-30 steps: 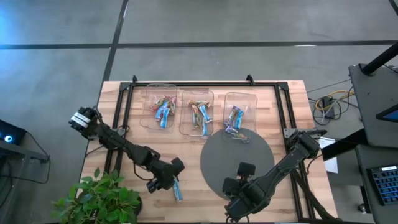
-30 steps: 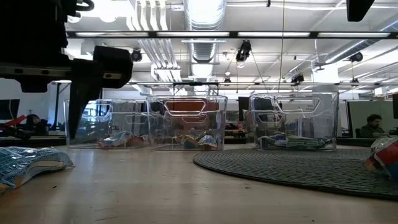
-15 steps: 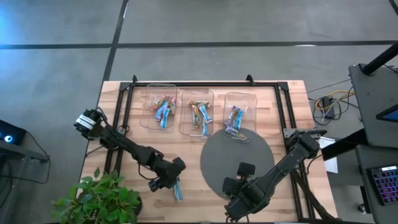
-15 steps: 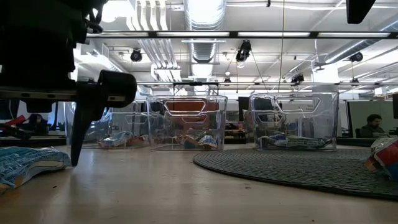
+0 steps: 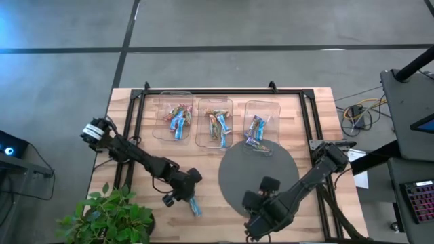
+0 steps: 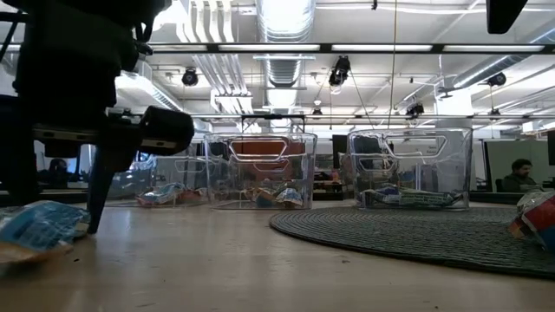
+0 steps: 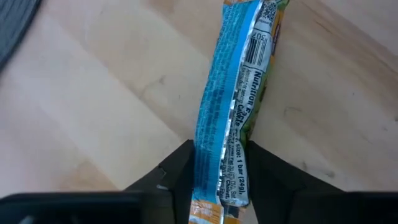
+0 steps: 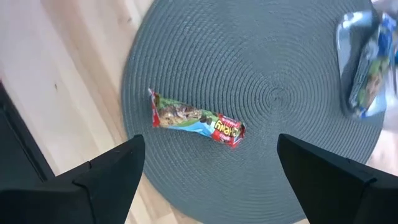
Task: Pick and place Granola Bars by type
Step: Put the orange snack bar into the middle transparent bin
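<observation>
Wooden tabletop [image 5: 156, 146] with a black frame, concrete floor around it, open office ceiling with ducts behind in the low view. Three clear bins [image 5: 214, 122] in a row toward 12 o'clock on the table, each with several granola bars [image 5: 178, 118] inside; round grey woven mat [image 5: 241, 176] just below them, toward 5 o'clock from the middle bin, its top edge touching the right-hand bin. Potted plant [image 5: 112, 217] at the table's 7 o'clock corner. Left gripper [image 5: 189, 201] is down at the table surface near 6 o'clock, left of the mat, its two dark fingers [image 7: 176, 171] straddling one end of a light blue bar [image 7: 233, 106]; in the left wrist view the fingers sit on either side of the wrapper, narrowed in and looking to touch its edges, the rest of the bar lying flat on the wood and pointing away from the gripper. Low view shows the same bar [image 6: 39, 227] at the far left with a finger standing on the table right beside it. Right gripper [image 5: 252, 218] hovers at about 5 o'clock over the mat's lower edge, fingers [image 8: 93, 177] spread wide and holding nothing. Right wrist view shows a tan bar with red and green [image 8: 196, 119] lying on the mat, clear of both fingers, and another shiny bar [image 8: 367, 65] at the mat's rim, blurred.
</observation>
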